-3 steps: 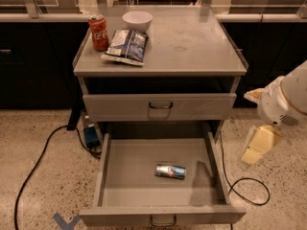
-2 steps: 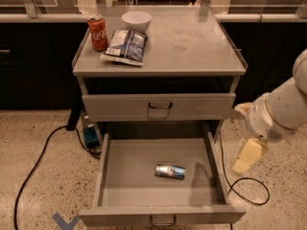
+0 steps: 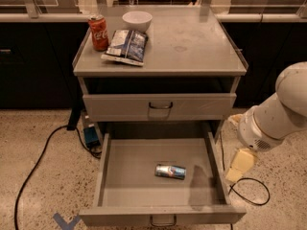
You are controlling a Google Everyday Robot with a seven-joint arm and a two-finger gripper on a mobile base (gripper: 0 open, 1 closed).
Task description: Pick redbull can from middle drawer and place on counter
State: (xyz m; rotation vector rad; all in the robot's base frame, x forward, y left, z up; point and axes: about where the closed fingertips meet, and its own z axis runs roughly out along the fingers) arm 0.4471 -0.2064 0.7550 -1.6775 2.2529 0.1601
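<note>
A grey metal cabinet stands on a speckled floor, seen from above and in front. Its middle drawer (image 3: 129,176) is pulled wide open. A small silver-and-blue drink can (image 3: 170,171) lies on its side on the drawer floor, a little right of centre and nearer the front wall, touching none of the walls. The drawer above it (image 3: 159,107) is closed.

The flat top of the cabinet serves as the bench (image 3: 192,47). At its back left stands a red cola can (image 3: 99,32), upright. Just beside that is a white bowl (image 3: 137,20), and a blue-and-white snack bag (image 3: 126,46) lies flat in front of the two. The right half of the bench is bare, with faint stains.

The robot's pale arm (image 3: 276,114) enters from the right. Its gripper (image 3: 240,164) hangs just outside the open drawer's right wall, apart from the can. The gripper is open; nothing shows in its hold.

A black cable (image 3: 33,166) trails across the floor to the left.
</note>
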